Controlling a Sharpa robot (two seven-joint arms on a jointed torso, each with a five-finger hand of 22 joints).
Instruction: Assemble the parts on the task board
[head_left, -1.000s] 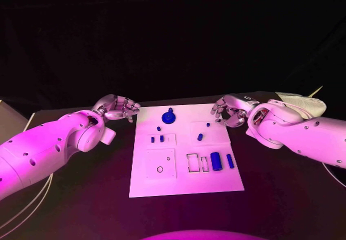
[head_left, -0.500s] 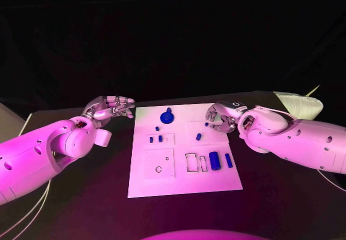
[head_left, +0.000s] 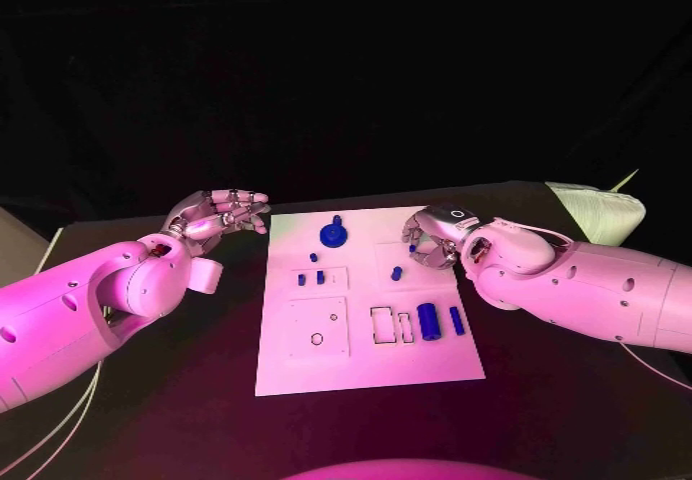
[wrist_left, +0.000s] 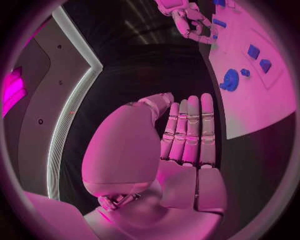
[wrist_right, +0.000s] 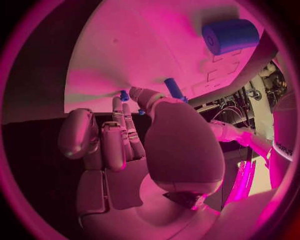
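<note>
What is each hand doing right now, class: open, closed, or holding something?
Left hand: open, holding nothing, beside the white plastic task board.
Right hand: over the board's edge; grip cannot be told.

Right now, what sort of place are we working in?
Probably a robot test bench or lab: a white task board with small blue parts on a black table, dark backdrop behind, coloured light over everything.

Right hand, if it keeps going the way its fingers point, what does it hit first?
Probably the small blue peg on the white task board: the right hand reaches over the board's edge, fingertips right by it. Whether they touch is unclear.
</note>
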